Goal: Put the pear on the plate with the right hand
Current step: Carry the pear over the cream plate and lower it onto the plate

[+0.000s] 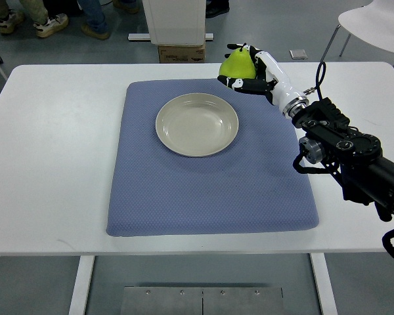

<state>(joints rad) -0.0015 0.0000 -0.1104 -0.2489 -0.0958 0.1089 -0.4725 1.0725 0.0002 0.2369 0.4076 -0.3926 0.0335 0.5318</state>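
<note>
Right hand grips the pear at the mat's far right corner. Plate sits empty, just left of it.

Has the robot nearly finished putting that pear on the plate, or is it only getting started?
About halfway. Done: the right hand has the pear in its fingers, near the far right corner of the blue mat. In hand: the pear is beside the plate, not yet over it. Left: bring it over the plate, which holds nothing, set it down and let go. The left arm is out of view.
</note>
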